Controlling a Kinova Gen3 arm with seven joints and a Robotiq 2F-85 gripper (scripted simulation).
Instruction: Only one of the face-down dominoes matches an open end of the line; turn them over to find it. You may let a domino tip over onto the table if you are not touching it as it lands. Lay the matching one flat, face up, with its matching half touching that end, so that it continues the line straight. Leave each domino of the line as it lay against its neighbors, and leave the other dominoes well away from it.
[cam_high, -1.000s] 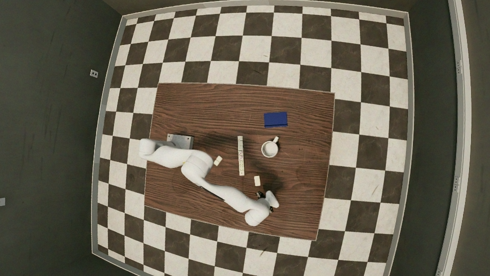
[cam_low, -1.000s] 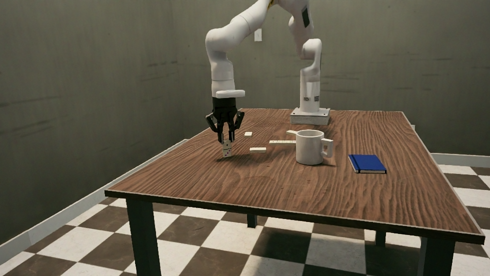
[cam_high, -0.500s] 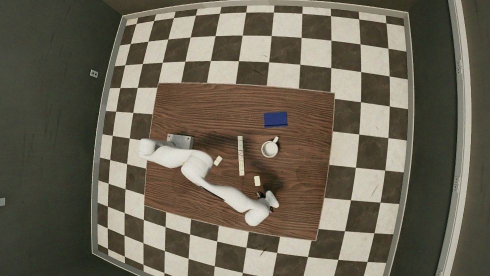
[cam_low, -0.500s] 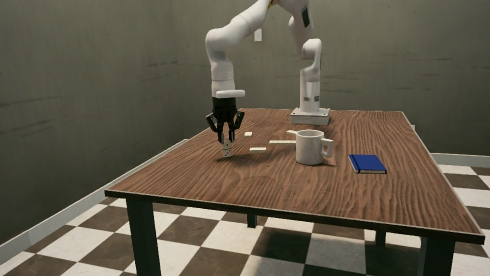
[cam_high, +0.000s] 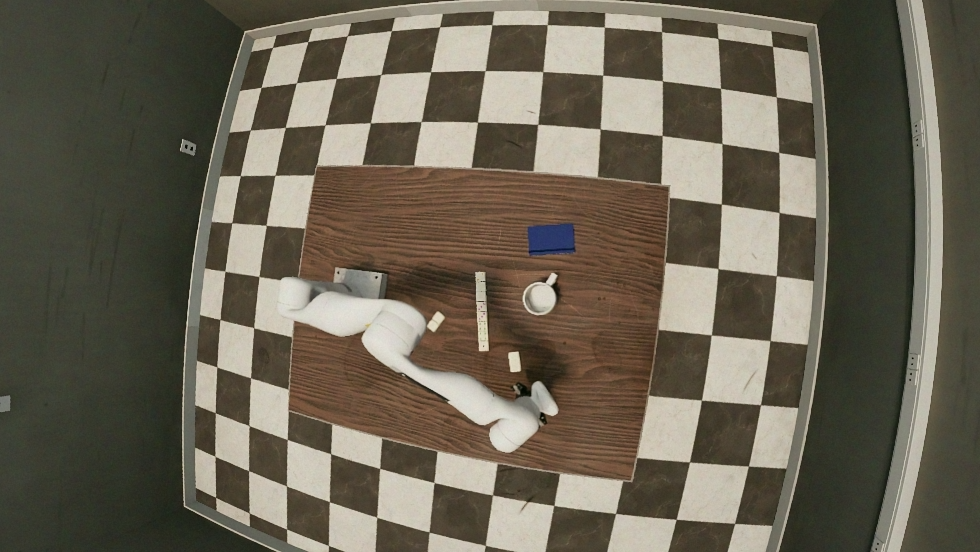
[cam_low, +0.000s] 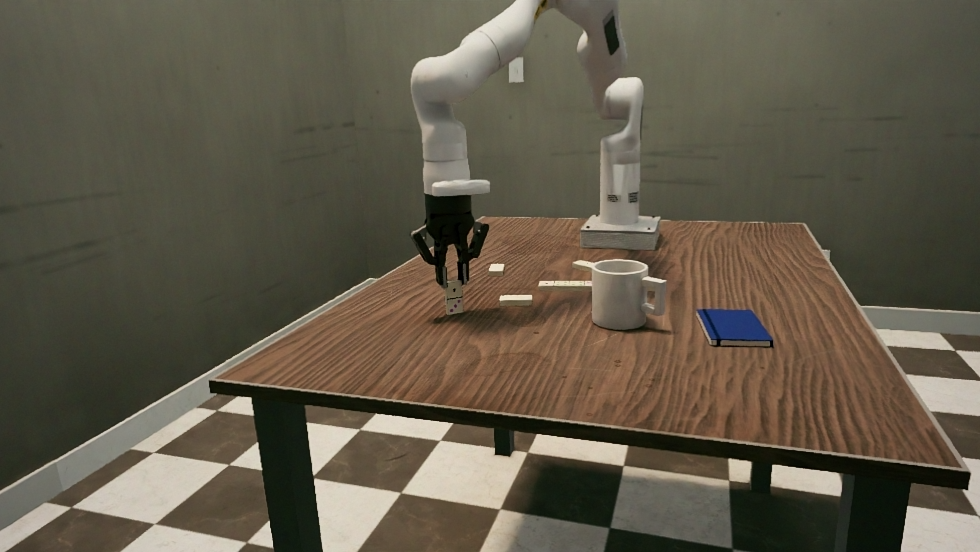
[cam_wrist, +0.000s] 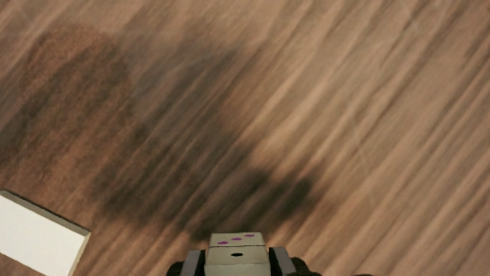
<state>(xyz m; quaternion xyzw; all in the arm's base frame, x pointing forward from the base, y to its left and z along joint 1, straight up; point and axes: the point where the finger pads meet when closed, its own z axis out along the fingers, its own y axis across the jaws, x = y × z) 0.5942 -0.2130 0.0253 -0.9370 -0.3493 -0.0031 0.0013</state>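
cream domino (cam_low: 453, 298) (cam_wrist: 237, 252) stands upright, one and three showing, pinched by the gripper (cam_low: 453, 277) (cam_wrist: 237, 262); others seem unchecked, and the line (cam_high: 482, 312) (cam_low: 564, 283) awaits its match.

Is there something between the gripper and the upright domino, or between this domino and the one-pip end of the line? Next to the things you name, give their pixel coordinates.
Nothing sits between gripper (cam_high: 531, 403) (cam_low: 453, 277) (cam_wrist: 237, 262) and upright domino (cam_low: 454, 305) (cam_wrist: 236, 267): it is held. Toward the line (cam_high: 482, 312) (cam_low: 565, 283), a blank-backed domino (cam_high: 515, 362) (cam_low: 515, 300) (cam_wrist: 40, 232) lies close beside the direct path, so low travel could probably bump it.
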